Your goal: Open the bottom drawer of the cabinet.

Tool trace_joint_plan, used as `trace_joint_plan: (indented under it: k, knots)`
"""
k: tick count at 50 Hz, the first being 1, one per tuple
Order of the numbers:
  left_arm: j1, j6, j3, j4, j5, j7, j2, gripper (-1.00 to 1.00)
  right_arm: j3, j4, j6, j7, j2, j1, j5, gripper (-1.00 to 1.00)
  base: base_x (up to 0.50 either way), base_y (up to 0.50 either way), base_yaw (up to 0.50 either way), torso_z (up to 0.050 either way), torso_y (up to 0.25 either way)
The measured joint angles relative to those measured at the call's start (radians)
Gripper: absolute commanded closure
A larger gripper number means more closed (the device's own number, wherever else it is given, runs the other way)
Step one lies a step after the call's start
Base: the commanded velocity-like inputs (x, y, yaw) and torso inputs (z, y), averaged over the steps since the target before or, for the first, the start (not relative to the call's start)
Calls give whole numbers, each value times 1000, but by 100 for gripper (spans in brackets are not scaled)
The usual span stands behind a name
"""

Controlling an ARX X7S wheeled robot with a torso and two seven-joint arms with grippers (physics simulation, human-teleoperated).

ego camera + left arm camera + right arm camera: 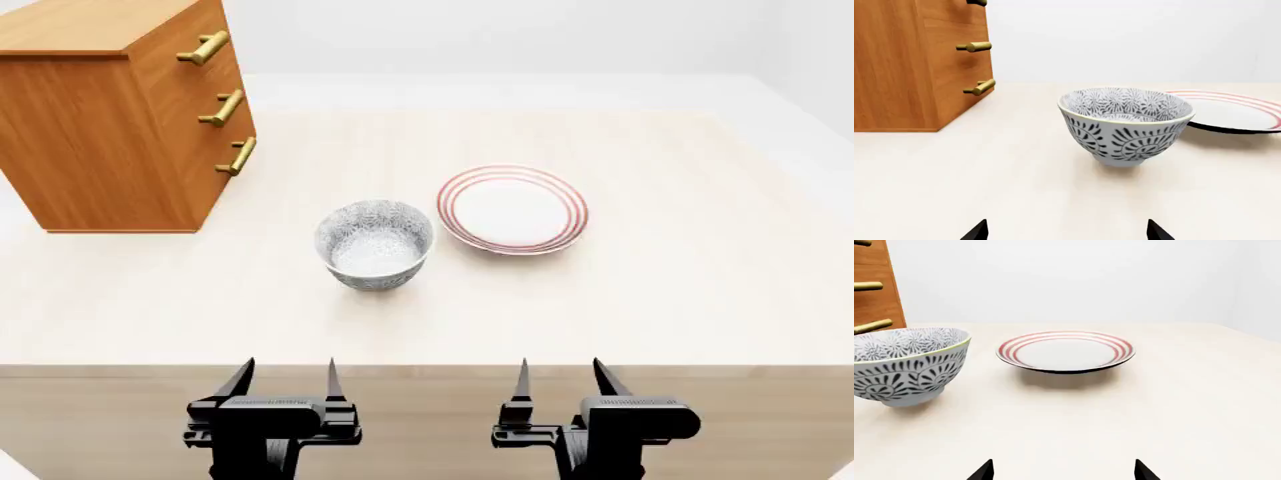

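The orange-brown wood cabinet (107, 130) stands at the table's far left, its three drawer fronts facing right, all flush. The bottom drawer (230, 185) carries a brass bar handle (242, 156); in the left wrist view the same handle (981, 87) is the lowest of three on the cabinet (894, 70). My left gripper (284, 372) hovers open and empty over the table's near edge, well short of the cabinet. My right gripper (559, 372) hangs open and empty beside it. The wrist views show only the fingertips of the left gripper (1067, 231) and the right gripper (1063, 471).
A patterned grey bowl (375, 243) sits mid-table ahead and right of the left gripper, to the right of the cabinet. A white plate with red rings (513, 209) lies to its right. The pale wood table (694, 290) stretches far right and back.
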Motion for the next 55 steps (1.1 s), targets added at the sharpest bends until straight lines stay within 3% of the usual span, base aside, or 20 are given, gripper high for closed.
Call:
trace_joint_plan:
  k: [17,28,48,55]
  knots:
    - [-1,9,44,-8,-21,-43,-36,-100,-56,-45,16,23,36,-17,37,-100,0,0,0,0,0]
    - [-2,15,70,-16,-36,-67,-54,-100,-85,-45,9,53,56,-19,43,-100,0,500,0,0,0]
    - [-4,6,99,-9,-61,-98,-87,-100,-118,-56,17,79,79,-18,83,-100,0,-32,0,0,0]
    - [-20,-113,114,91,-83,-104,-99,-100,-127,-149,123,95,102,-7,91,-100,0,0,0,0,0]
